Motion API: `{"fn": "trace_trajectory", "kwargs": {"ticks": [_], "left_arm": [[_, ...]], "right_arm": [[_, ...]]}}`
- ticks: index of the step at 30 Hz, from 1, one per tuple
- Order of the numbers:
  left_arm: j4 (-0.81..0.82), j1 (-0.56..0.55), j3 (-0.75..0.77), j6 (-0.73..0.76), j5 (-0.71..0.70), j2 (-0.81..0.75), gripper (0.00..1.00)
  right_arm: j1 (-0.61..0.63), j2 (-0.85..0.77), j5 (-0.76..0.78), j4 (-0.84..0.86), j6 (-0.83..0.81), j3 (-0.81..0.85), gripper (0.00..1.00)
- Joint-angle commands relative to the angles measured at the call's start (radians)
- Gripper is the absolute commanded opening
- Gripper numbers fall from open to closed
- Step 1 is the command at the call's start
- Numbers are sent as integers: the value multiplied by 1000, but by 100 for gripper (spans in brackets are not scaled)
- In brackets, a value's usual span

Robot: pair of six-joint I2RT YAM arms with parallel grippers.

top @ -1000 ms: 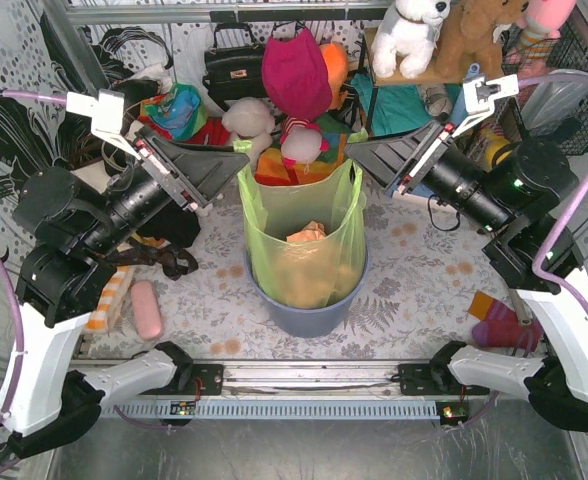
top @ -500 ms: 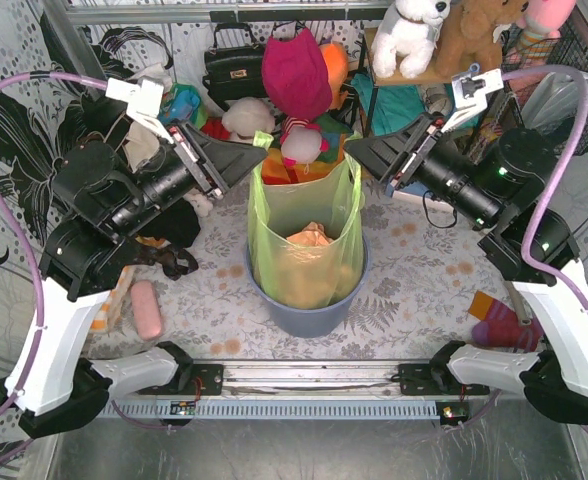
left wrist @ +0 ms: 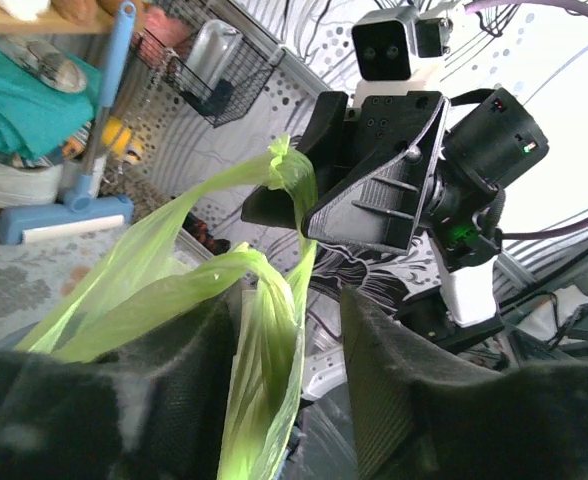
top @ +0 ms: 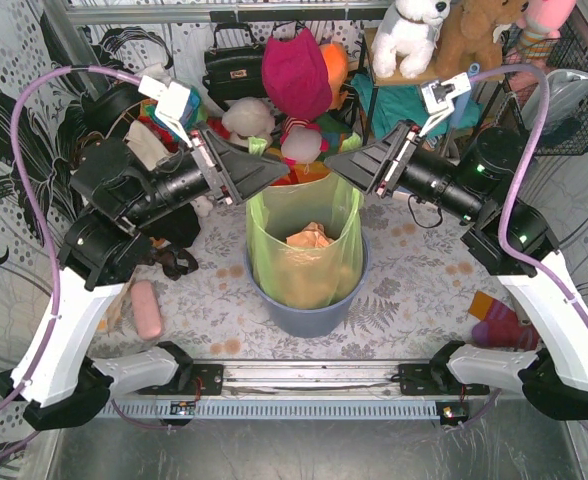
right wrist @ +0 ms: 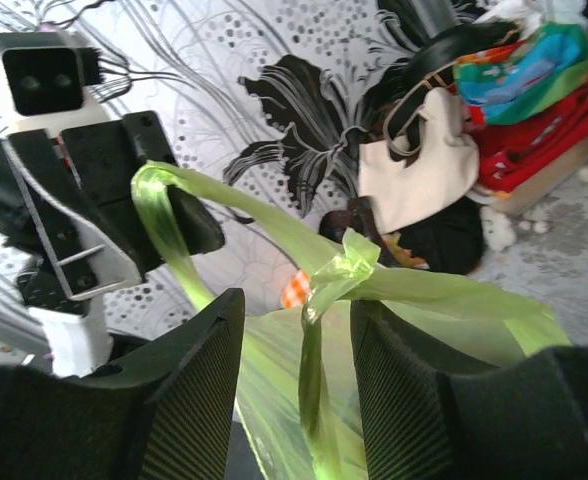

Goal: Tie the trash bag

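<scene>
Handles first: left end effector [top: 279, 176] and right end effector [top: 332, 166] each pinch one on the thin light-green plastic trash bag [top: 304, 255], tips close together. Next, I think, they must cross them over.

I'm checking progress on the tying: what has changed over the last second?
Both arms swung inward above the blue bin. The left fingers and right fingers brought the trash bag handles from wide apart to nearly meeting, narrowing its mouth. The bin and the paper inside stayed put.

walls [top: 4, 90]: black-white floral | table [top: 414, 290]: fern-print cloth | wire basket [top: 586, 45] rear-right
</scene>
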Motion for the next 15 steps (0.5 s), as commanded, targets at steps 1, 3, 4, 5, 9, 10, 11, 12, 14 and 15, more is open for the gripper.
{"fn": "trace_trajectory", "kwargs": {"ticks": [1,3,4,5,9,10,11,12,14,15], "left_arm": [[120,3,-13,-21,71,13,45],[121,3,4,-9,42,13,32],[112,3,31,3,30,21,29],[93,3,72,21,18,34,28],[-44,4,319,110,-48,128,25],[-60,4,357,118,-70,141,25],[-60,7,375,122,-85,147,26],[-52,7,375,121,-93,145,26],[-17,10,332,112,-93,129,26],[-4,9,299,108,-94,117,26]], "right_arm": [[4,-5,-103,180,64,-32,45],[4,-1,-92,223,67,-30,43],[4,7,-78,226,57,-13,41],[4,19,-71,227,45,16,40],[4,65,-74,260,11,138,36],[4,70,-81,269,8,159,35],[4,73,-83,271,7,169,35],[4,71,-82,271,6,166,35],[4,52,-74,279,9,113,34],[4,37,-66,287,11,75,35]]}}
